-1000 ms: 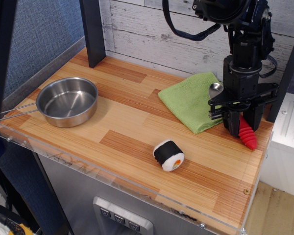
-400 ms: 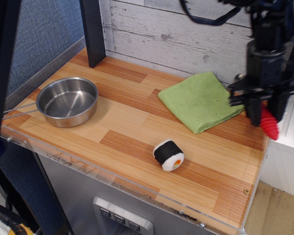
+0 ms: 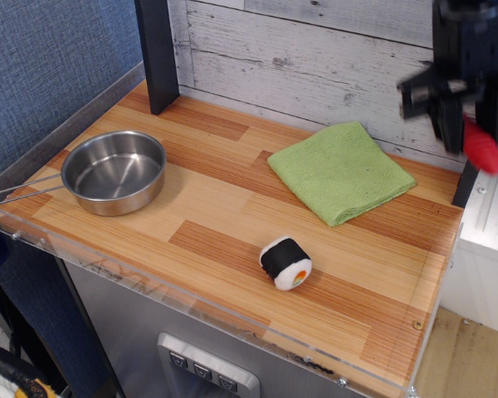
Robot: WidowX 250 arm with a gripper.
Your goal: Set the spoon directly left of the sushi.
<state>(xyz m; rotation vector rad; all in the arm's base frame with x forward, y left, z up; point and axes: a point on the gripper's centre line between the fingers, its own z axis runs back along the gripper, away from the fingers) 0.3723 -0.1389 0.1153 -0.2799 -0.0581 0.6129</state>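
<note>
The sushi (image 3: 285, 263) lies on the wooden table near the front middle, black wrap with a white and orange end facing the front. My gripper (image 3: 456, 124) is high at the far right, above the table's back right corner, shut on the spoon (image 3: 481, 148). Only the spoon's red handle shows, blurred, hanging down between the fingers; its metal bowl is hidden. The gripper is far to the upper right of the sushi.
A green cloth (image 3: 340, 170) lies at the back right. A steel pan (image 3: 114, 171) with a wire handle sits at the left. A dark post (image 3: 156, 54) stands at the back left. A white box (image 3: 490, 215) stands just off the right edge.
The gripper has risen with the spoon, from the table beside the cloth up and to the right. The dark frame at the left edge has left the view.
</note>
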